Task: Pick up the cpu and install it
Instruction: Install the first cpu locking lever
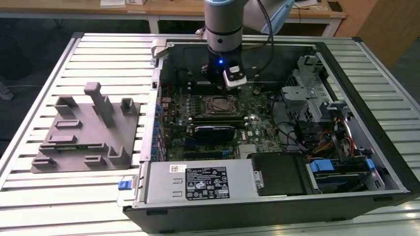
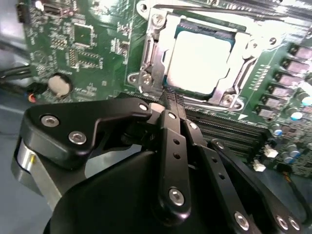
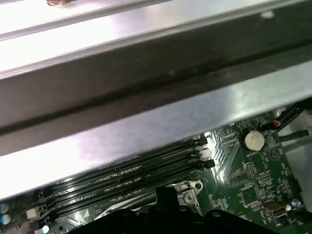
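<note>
The cpu (image 2: 200,61), a pale silvery square, lies flat inside the metal-rimmed socket frame (image 2: 148,63) on the green motherboard (image 2: 83,44). In the second wrist view my gripper (image 2: 165,105) hovers just off the socket's edge, its black fingers (image 2: 171,146) pressed together with nothing between them. In the exterior view the gripper (image 1: 227,82) hangs from the arm inside the open computer case, a little behind the socket (image 1: 218,104).
A grey moulded fixture (image 1: 85,132) with upright blocks sits on the slatted table at the exterior view's left. Inside the case are memory slots (image 3: 122,170), a coin battery (image 3: 253,140), a power supply (image 1: 196,182) and a drive cage (image 1: 315,98). The case wall (image 3: 146,97) stands close to the wrist.
</note>
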`<state>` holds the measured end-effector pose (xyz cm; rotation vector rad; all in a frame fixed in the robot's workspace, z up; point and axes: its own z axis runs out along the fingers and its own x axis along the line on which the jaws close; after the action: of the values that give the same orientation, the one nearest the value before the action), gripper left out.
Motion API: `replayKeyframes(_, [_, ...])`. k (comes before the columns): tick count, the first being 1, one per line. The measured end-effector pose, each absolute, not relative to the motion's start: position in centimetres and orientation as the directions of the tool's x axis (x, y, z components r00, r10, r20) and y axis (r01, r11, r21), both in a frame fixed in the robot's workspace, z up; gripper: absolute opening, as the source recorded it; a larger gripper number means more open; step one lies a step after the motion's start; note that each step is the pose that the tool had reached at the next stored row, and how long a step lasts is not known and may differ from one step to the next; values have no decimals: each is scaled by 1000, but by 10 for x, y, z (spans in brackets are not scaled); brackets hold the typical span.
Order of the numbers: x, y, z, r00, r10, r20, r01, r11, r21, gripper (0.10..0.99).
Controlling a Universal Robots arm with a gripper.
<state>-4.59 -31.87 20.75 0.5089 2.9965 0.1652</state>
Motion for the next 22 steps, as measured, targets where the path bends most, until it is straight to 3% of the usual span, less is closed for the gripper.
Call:
replayKeyframes(6, [-41, -320, 207, -941, 333, -65, 325, 940, 100, 106])
replayKeyframes(22, [-41, -340, 207, -943, 325, -69, 318, 944, 90, 106])
